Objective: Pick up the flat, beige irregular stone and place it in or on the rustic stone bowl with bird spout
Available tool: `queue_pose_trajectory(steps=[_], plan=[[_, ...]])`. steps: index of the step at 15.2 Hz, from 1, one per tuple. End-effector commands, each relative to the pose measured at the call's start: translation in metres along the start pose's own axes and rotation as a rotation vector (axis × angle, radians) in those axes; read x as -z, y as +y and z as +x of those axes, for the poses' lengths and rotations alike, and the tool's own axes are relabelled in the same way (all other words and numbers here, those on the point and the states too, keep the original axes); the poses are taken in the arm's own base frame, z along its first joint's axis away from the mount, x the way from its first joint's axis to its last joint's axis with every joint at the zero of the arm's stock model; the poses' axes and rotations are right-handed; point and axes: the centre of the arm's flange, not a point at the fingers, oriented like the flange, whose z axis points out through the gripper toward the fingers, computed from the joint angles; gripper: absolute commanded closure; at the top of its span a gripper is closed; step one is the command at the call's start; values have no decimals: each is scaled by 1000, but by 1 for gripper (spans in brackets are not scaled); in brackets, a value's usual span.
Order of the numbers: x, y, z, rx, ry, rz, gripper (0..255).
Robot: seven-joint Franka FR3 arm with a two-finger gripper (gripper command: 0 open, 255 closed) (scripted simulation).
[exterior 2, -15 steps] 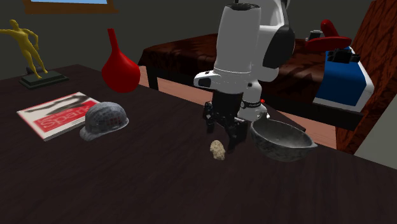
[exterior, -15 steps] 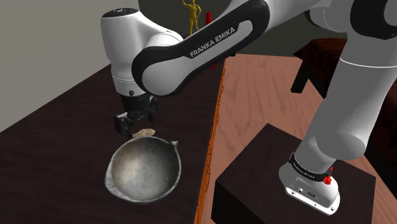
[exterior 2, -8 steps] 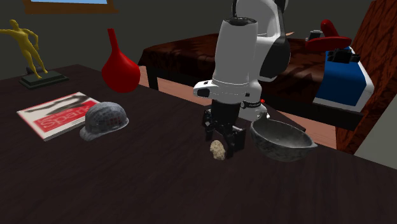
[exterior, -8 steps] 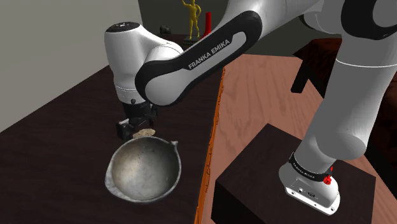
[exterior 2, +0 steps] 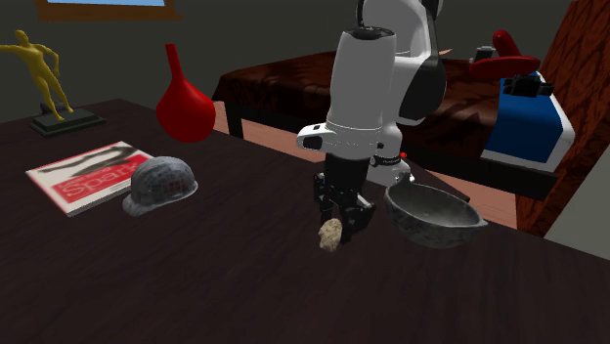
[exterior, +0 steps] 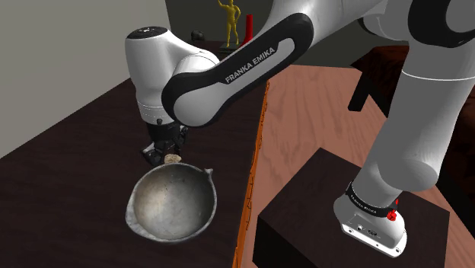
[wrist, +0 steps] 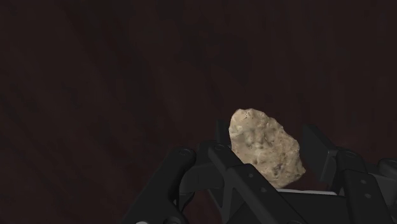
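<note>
**Inspector:** Condition of the gripper (exterior 2: 343,223)?

**Assessor:** The jaws are drawn in on the stone (wrist: 264,146) and pinch it across its narrow width. One finger bears on its edge. The other sits close against the opposite side, where contact is judged rather than plainly seen.

**Inspector:** Location and lie of the stone?

**Assessor:** It is between the jaws, low at the dark tabletop (exterior 2: 196,279). Whether it is clear of the surface cannot be told. Its long axis runs aslant, out past the fingertips, so much of it projects beyond the grip.

**Inspector:** And the bowl (exterior: 171,204)?

**Assessor:** It is just beside the jaws, on the side toward the stand, with its rim near the stone. In the assessor's judgement the move calls for a lift above the rim, then a short carry that way. The risk is that the stone pivots in so shallow a hold
</note>
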Motion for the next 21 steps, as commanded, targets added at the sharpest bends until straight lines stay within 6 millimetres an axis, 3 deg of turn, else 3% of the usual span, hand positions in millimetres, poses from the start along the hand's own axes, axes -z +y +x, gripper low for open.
queue_pose_trajectory(steps=[1, 6, 21], plan=[[0, 0, 0, 0, 0, 0, 255], [0, 0, 0, 0, 0, 0, 255], [78, -3, 10, 0, 0, 0, 255]])
